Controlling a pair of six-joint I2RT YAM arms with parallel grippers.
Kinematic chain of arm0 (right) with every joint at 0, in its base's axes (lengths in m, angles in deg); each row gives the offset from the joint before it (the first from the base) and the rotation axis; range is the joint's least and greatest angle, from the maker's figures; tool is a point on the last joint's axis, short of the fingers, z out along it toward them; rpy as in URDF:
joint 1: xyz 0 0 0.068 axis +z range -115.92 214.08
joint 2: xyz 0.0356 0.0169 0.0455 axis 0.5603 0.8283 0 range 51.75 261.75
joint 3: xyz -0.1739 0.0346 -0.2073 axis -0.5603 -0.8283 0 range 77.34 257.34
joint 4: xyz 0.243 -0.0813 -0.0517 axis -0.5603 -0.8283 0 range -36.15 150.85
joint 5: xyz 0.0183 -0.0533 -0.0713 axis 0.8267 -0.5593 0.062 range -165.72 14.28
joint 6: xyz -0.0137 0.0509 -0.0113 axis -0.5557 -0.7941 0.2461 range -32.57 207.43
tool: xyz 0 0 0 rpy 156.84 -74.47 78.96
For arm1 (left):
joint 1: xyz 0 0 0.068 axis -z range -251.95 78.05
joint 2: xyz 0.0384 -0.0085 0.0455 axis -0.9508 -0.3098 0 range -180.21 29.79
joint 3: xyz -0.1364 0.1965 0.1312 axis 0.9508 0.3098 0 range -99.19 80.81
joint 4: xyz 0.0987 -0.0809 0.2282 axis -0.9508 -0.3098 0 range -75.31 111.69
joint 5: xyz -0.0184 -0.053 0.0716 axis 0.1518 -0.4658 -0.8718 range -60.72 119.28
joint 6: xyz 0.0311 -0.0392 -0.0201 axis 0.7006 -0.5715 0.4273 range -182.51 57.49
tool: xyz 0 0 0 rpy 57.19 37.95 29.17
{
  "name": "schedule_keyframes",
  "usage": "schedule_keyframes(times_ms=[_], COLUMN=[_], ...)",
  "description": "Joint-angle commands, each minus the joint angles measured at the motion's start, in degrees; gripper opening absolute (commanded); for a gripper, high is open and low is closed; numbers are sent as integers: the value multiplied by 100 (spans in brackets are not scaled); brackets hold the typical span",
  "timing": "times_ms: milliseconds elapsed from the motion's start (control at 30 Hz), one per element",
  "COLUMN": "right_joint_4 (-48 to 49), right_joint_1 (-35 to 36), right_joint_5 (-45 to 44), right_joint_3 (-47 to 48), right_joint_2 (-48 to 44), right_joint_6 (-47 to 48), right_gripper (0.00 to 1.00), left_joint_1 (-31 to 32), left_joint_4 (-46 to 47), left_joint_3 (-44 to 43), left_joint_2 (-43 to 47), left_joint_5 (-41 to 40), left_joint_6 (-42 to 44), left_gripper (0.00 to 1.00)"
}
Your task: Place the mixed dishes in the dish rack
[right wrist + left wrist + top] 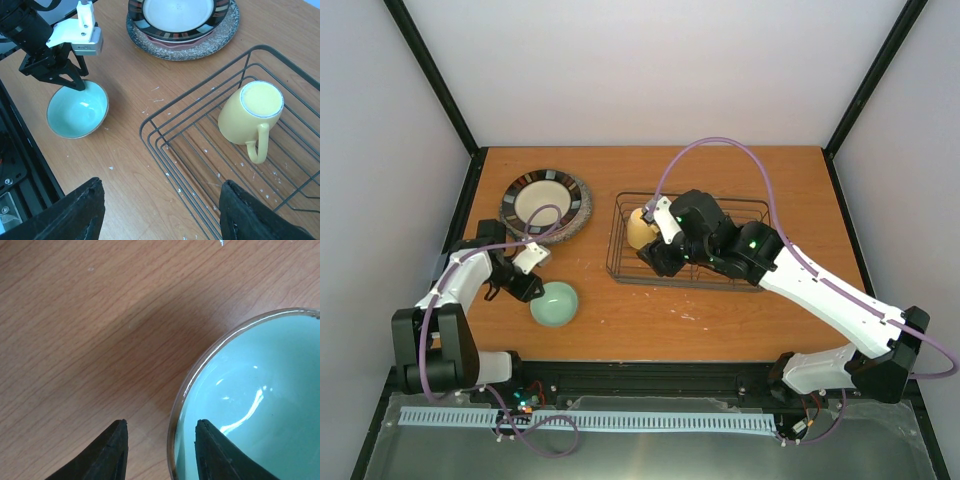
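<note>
The mint-green bowl (554, 304) sits upright on the table, left of centre. My left gripper (530, 290) is open at its left rim. In the left wrist view one finger (212, 452) is inside the bowl (255, 405), the other outside, not closed on the rim. The three plates (545, 203) lie stacked at the back left, the striped-rim one on top. The yellow mug (641, 228) is in the left end of the black wire dish rack (690, 283). My right gripper (658, 262) hovers open and empty over the rack's near left corner (165, 145), the mug (250, 112) ahead of it.
In the right wrist view the left arm's gripper (75, 75) stands at the bowl (77, 110), with the plate stack (180, 20) behind. The table's black front edge (20, 165) lies close to the bowl. White crumbs dot the wood.
</note>
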Motion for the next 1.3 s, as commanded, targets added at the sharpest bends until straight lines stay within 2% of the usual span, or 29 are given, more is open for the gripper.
schedule_keyframes(times_ms=[0, 133, 333, 667, 933, 1267], right_joint_4=[-24, -29, -46, -73, -44, 15], right_joint_1=[-67, -76, -85, -85, -85, -85], right_joint_5=[-57, -32, -31, -97, -71, 30], right_joint_3=[-91, -109, -112, -128, -127, -152], right_joint_2=[-91, -90, -107, -111, -85, -9], right_joint_6=[102, 102, 113, 95, 61, 15], right_gripper=[63, 63, 63, 63, 63, 63], left_joint_1=[74, 117, 175, 236, 289, 303], left_joint_4=[5, -18, 32, 123, 221, 887], left_joint_3=[-222, -154, -59, -113, -238, -293], left_joint_2=[-26, 25, 62, -82, 21, 426], left_joint_5=[190, 273, 331, 468, 528, 381], left_joint_6=[-79, -116, -171, -276, -321, -514], left_gripper=[38, 32, 15, 1, 1, 1])
